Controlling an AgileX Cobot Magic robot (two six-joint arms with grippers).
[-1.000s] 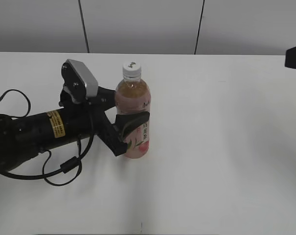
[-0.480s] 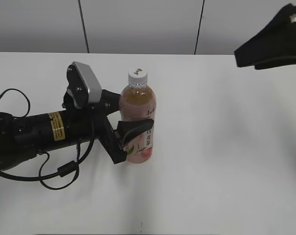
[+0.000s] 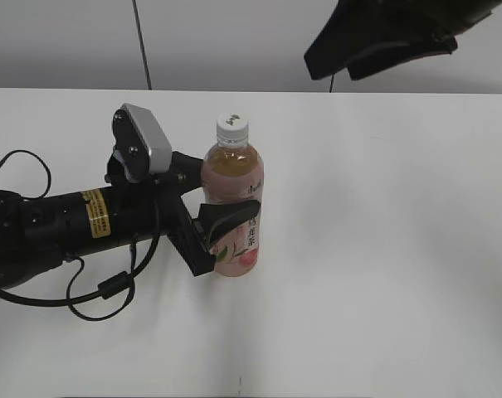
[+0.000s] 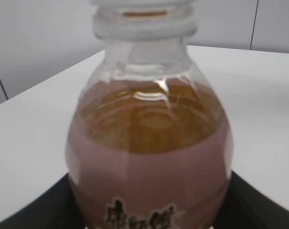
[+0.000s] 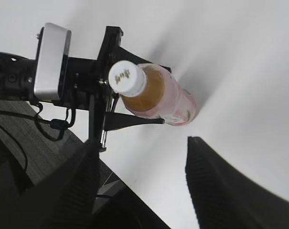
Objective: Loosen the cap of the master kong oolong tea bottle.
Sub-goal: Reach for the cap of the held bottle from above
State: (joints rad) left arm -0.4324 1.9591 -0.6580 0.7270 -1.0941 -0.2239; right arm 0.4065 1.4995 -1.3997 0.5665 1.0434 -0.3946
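On the white bench point(image 3: 383, 249), left of centre, the master kong oolong tea bottle point(image 3: 232, 203) stands upright, with the cap point(image 3: 232, 126) on top and nothing touching the cap. Left pincer point(image 3: 207, 230) is clamped round the labelled lower body from the left side, one finger across the front of the label, probably to keep the bottle from spinning while the cap gets twisted. Left wrist view is filled by the bottle's shoulder, dark pincer parts at the bottom corners. Right pincer point(image 5: 142, 176) hangs high above, well apart from the bottle. Its two fingers are spread wide, holding nothing, and the cap shows between and beyond them in the right wrist view. Looks like a line-up for coming down onto the cap; loosening not yet begun.
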